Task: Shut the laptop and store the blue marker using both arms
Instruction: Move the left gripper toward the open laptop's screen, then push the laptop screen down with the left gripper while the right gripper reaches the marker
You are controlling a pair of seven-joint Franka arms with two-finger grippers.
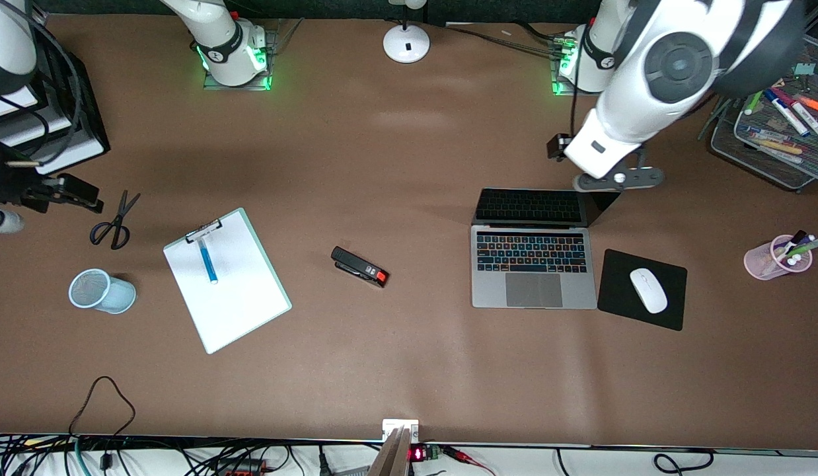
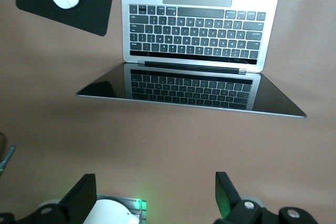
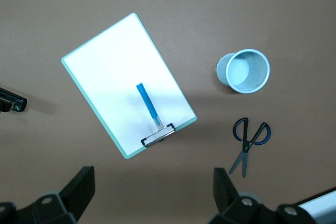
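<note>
my left gripper (image 2: 152, 203) hangs in the air over the bare brown table (image 1: 409, 370) just past the lid edge of the slim silver-grey laptop with black keys (image 1: 533, 268). its 2 black fingers (image 2: 224, 195) are spread wide and hold nothing. the laptop stands open, its dark screen (image 2: 191, 90) tilted up and mirroring the keyboard. beside it, toward my left arm's end of the table, a white mouse (image 1: 648, 290) rests on a black mouse pad (image 1: 670, 317).

my right gripper (image 3: 152, 200) hovers over the table toward my right arm's end, above the white clipboard with a pale green rim and metal clip (image 1: 225, 279). its fingers (image 3: 79, 187) are also spread wide and empty. the slim marker with the bright blue barrel (image 1: 207, 260) lies on the clipboard, 1 end by the clip. beside the clipboard a pale blue mesh cup (image 1: 101, 291) stands upright, and a pair of black-handled scissors (image 1: 115, 221) lies farther from the front camera than the cup. a black stapler with a red end (image 1: 359, 266) sits between the clipboard and the laptop.
</note>
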